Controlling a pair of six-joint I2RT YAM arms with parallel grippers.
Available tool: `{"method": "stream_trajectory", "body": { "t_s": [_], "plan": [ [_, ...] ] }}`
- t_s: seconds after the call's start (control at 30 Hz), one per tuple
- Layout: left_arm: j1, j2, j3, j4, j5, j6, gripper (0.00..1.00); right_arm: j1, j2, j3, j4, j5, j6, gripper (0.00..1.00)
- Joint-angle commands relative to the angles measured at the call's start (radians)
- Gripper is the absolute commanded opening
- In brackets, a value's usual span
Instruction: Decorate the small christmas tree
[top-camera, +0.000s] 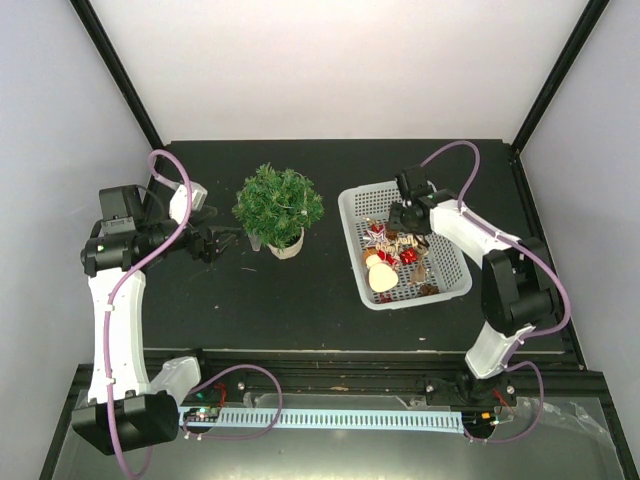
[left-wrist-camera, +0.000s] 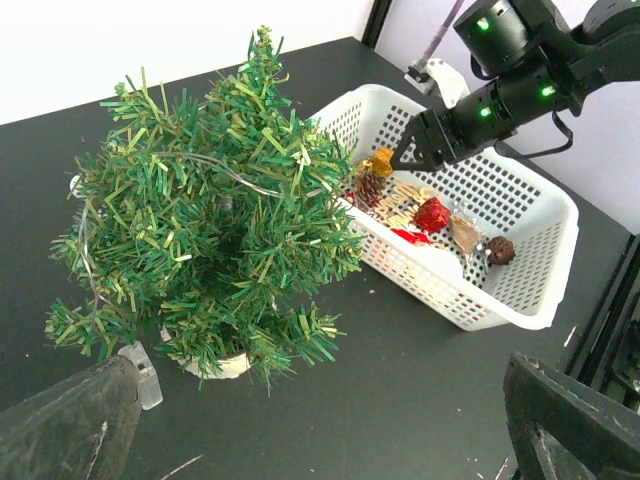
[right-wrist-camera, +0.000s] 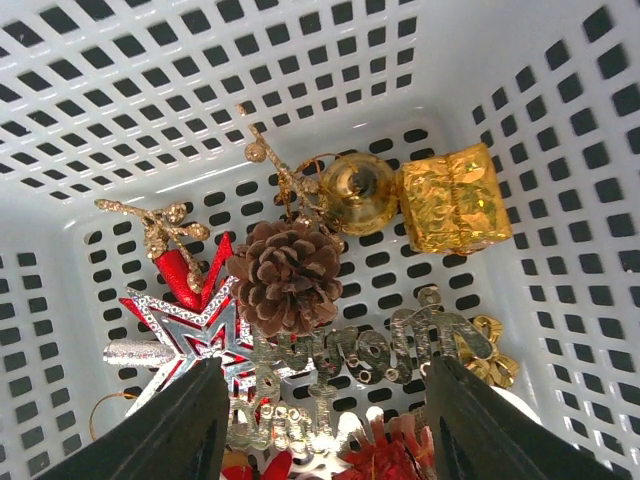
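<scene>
The small christmas tree stands in a little white pot left of centre; it fills the left of the left wrist view, with a thin wire of lights on it. The white basket holds ornaments. My left gripper is open and empty just left of the tree. My right gripper is open and empty, lowered into the basket's far end above a brown pinecone, a silver-red star, a gold script ornament, a gold bauble and a gold gift box.
A clear plastic piece lies beside the tree's pot. The basket's mesh walls close round the right gripper. A black frame post stands at each back corner. Bare dark table lies in front of the tree.
</scene>
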Motion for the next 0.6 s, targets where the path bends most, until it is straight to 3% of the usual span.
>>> {"method": "stream_trajectory", "body": {
  "t_s": [0.0, 0.37, 0.57],
  "plan": [
    [0.005, -0.016, -0.001, 0.003, 0.007, 0.000, 0.99, -0.001, 0.047, 0.016, 0.012, -0.034, -0.001, 0.56],
    [0.005, -0.022, -0.002, -0.005, -0.002, 0.004, 0.99, -0.006, 0.161, 0.067, 0.041, -0.100, 0.009, 0.54],
    [0.005, -0.025, -0.003, -0.008, -0.005, 0.004, 0.99, -0.013, 0.166, 0.063, 0.059, -0.105, 0.016, 0.38]
  ]
}}
